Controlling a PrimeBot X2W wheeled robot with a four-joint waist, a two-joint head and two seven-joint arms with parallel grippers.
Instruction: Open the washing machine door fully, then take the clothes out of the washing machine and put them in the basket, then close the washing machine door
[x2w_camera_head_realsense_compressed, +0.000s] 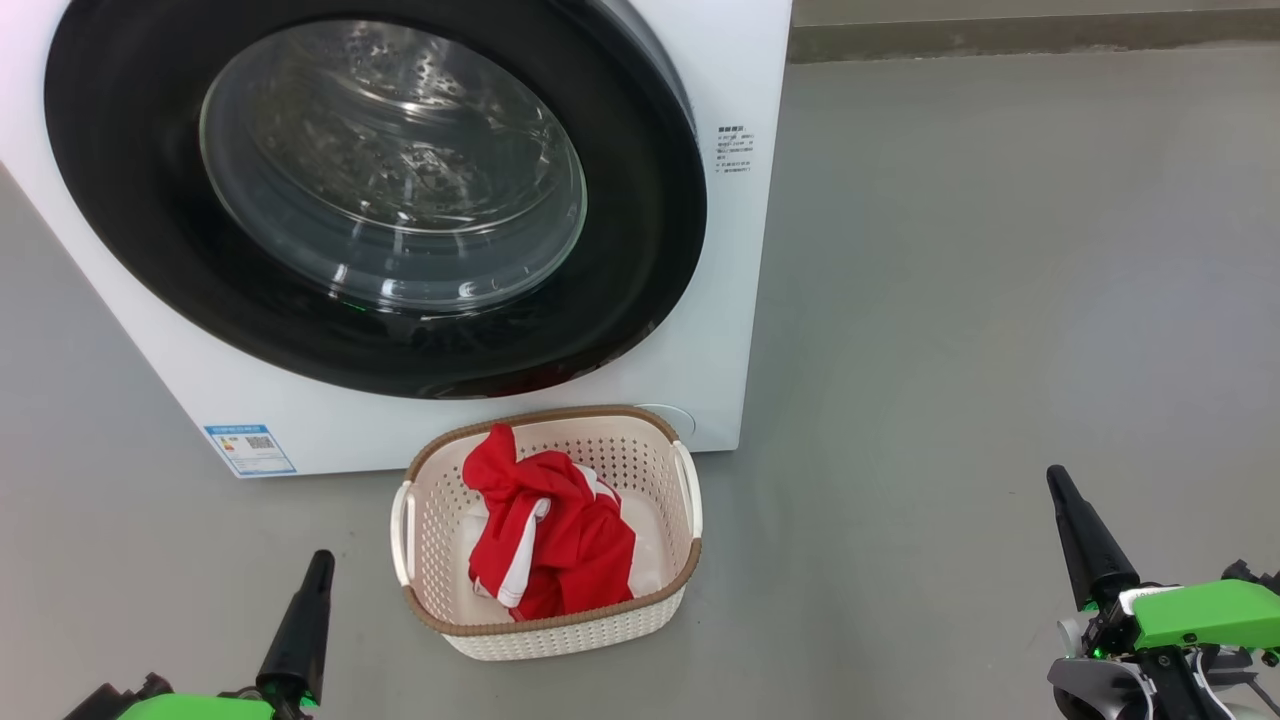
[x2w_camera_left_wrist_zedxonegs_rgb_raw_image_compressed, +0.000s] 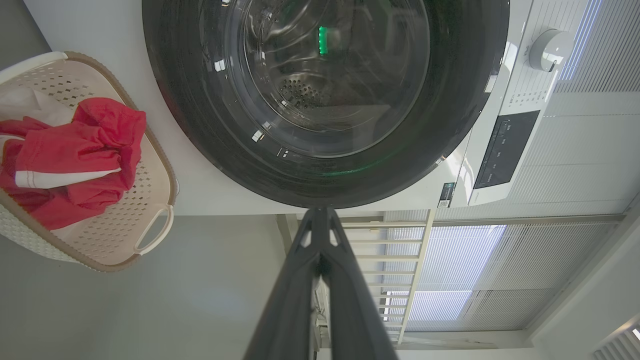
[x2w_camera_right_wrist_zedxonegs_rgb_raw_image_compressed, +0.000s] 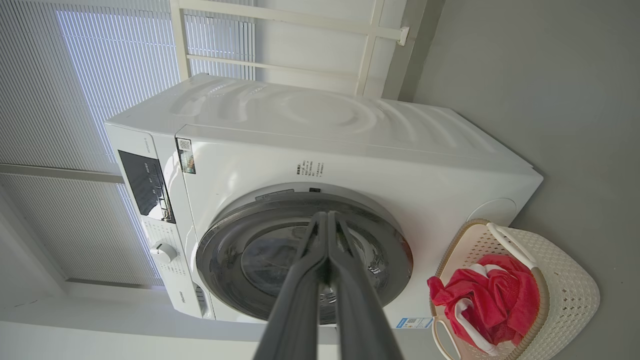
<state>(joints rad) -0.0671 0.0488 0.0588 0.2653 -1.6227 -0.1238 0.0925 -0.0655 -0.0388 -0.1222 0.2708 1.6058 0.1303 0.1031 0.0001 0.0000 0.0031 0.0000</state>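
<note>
The white washing machine (x2w_camera_head_realsense_compressed: 735, 230) stands ahead with its black-rimmed glass door (x2w_camera_head_realsense_compressed: 150, 240) closed flat against the front; I see the same door (x2w_camera_left_wrist_zedxonegs_rgb_raw_image_compressed: 200, 125) in the left wrist view and again, door (x2w_camera_right_wrist_zedxonegs_rgb_raw_image_compressed: 225, 250), in the right wrist view. Red clothes (x2w_camera_head_realsense_compressed: 560, 530) with white trim lie in the cream basket (x2w_camera_head_realsense_compressed: 560, 640) on the floor just before the machine. My left gripper (x2w_camera_head_realsense_compressed: 320, 560) is shut and empty at the lower left, short of the basket. To the lower right, my right gripper (x2w_camera_head_realsense_compressed: 1056, 480) is shut and empty, well clear of the basket.
Grey floor (x2w_camera_head_realsense_compressed: 1000, 300) stretches to the right of the machine up to a low wall base (x2w_camera_head_realsense_compressed: 1030, 35). The wrist views show window blinds (x2w_camera_right_wrist_zedxonegs_rgb_raw_image_compressed: 100, 65) and a white frame (x2w_camera_left_wrist_zedxonegs_rgb_raw_image_compressed: 415, 260) behind the machine, and its control panel (x2w_camera_left_wrist_zedxonegs_rgb_raw_image_compressed: 505, 150) with a dial (x2w_camera_left_wrist_zedxonegs_rgb_raw_image_compressed: 550, 47).
</note>
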